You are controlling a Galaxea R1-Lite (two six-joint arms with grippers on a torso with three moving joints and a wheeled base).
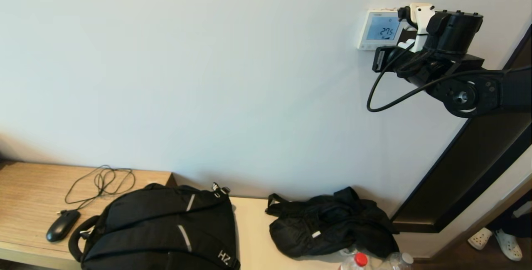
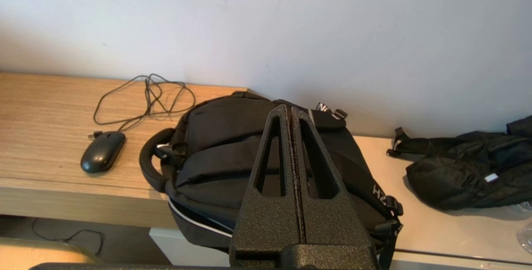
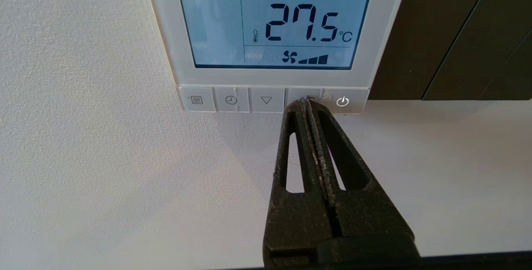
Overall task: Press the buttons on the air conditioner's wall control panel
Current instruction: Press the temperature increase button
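Observation:
The white wall control panel (image 1: 380, 29) hangs high on the wall at the right, its pale blue screen lit and reading 27.5. In the right wrist view the panel (image 3: 272, 77) fills the top, with a row of pale buttons (image 3: 249, 100) along its lower edge. My right gripper (image 3: 306, 101) is shut and empty, its tips on the up-arrow button, between the down-arrow button (image 3: 266, 100) and the power button (image 3: 342, 101). In the head view the right arm (image 1: 440, 50) covers the panel's right side. My left gripper (image 2: 289, 110) is shut and empty, parked above a black backpack.
A dark plate (image 3: 453, 33) adjoins the panel's right side. Below, a wooden desk (image 1: 29, 191) holds a wired mouse (image 1: 62, 225), and part of a black backpack (image 1: 160, 230); a black bag (image 1: 330, 226) lies on a white surface to its right. Bottles (image 1: 359, 261) stand at the front. A dark door frame (image 1: 469, 166) runs diagonally at right.

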